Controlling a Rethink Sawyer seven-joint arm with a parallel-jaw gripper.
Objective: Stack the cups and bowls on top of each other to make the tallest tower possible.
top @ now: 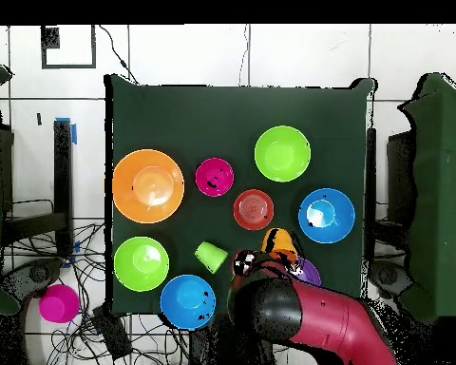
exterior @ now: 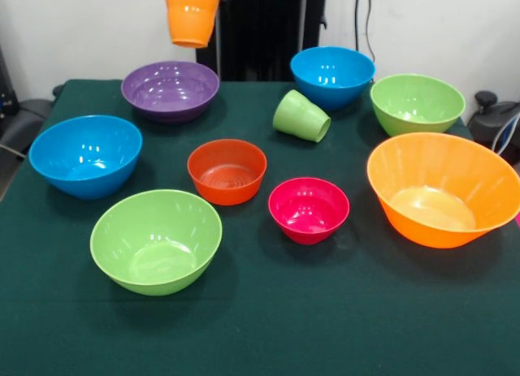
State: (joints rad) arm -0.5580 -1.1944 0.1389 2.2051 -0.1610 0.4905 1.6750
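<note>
Front view: ribbed orange cup (exterior: 192, 15) aloft; glossy round bowls (exterior: 227, 170)

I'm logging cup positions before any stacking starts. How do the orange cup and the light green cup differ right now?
The orange cup hangs in the air above the purple bowl, mouth up; the light green cup lies tipped on its side on the table near a blue bowl. They differ in colour too. Both are small tapered tumblers.

I see a dark green worktop (exterior: 268, 327) — behind it a white wall (exterior: 422, 27), cables (top: 127, 328) trailing on pale floor tiles (top: 298, 52).
</note>
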